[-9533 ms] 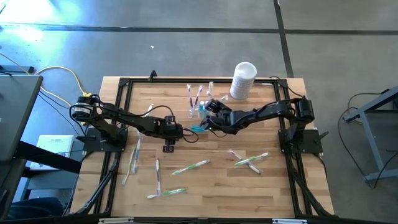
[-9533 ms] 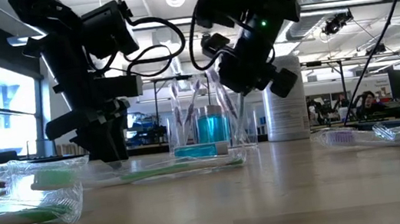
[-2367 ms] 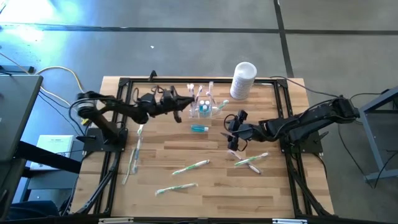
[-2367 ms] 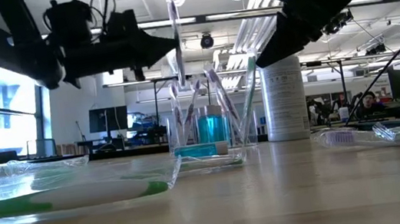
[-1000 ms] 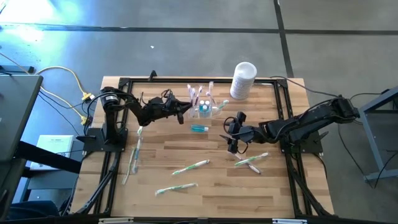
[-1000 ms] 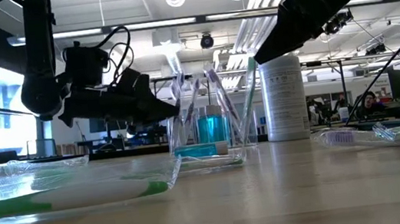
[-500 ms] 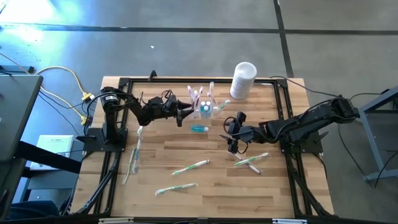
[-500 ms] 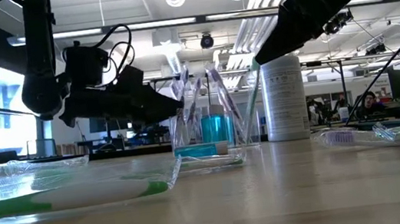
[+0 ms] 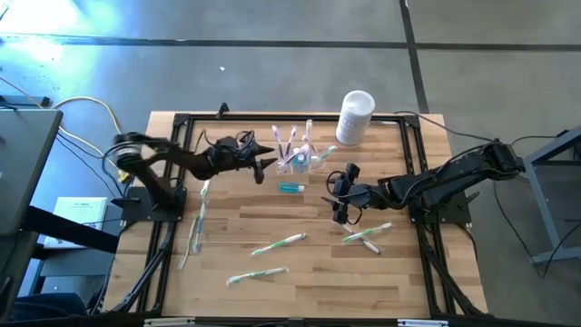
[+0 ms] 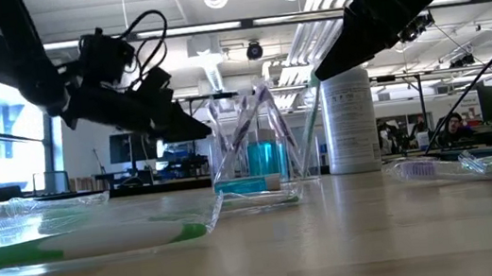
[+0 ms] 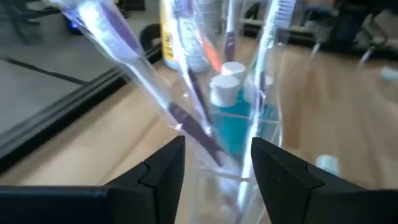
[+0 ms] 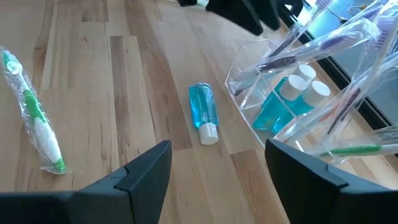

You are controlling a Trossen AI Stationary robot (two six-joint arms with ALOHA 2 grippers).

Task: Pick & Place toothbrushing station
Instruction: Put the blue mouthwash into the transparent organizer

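Two matte black arms, chunky jointed links, black cable loops hanging off the wrists. Left arm (image 9: 172,156) with a yellow cable running to its base, upper left of the frame. Right arm (image 9: 436,182) same build. Fingers (image 12: 146,174) dark, flat, angular wedges, no visible markings

Toothbrushing station (image 9: 297,158): on the table (image 9: 399,272), near its far edge, holding upright toothbrushes (image 10: 237,130) and three small bottles (image 12: 297,87).
White container (image 9: 355,116): behind and to the right of the station, at the far edge.
Loose bottle (image 9: 291,188): lying flat just in front of the station.
Left gripper (image 9: 270,164): just left of the station, jaws apart.
Right gripper (image 9: 339,198): in front and to the right of the station, apart from it.
Wrapped toothbrushes (image 9: 278,243): scattered well in front of the station.
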